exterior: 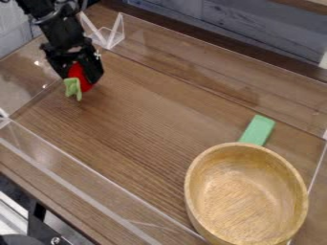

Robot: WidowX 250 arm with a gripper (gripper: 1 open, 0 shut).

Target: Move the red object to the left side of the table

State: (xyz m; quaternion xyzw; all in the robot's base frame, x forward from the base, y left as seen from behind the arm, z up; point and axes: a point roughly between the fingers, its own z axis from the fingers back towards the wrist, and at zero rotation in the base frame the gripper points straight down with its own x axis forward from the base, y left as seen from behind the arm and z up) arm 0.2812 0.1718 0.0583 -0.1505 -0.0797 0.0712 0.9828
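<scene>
The red object (pixel 84 73), a small red toy fruit with a light green leafy end, is at the far left of the wood-grain table (pixel 153 124). The leafy end points toward the front. My black gripper (pixel 75 69) hangs just over it, pointing steeply down. Its jaws are closed on the fruit, and the fingers hide part of the red body.
A large wooden bowl (pixel 247 196) sits at the front right. A flat light green block (pixel 259 130) lies just behind it. Low clear acrylic walls (pixel 52 163) edge the table, and a clear corner piece (pixel 113 33) stands behind the gripper.
</scene>
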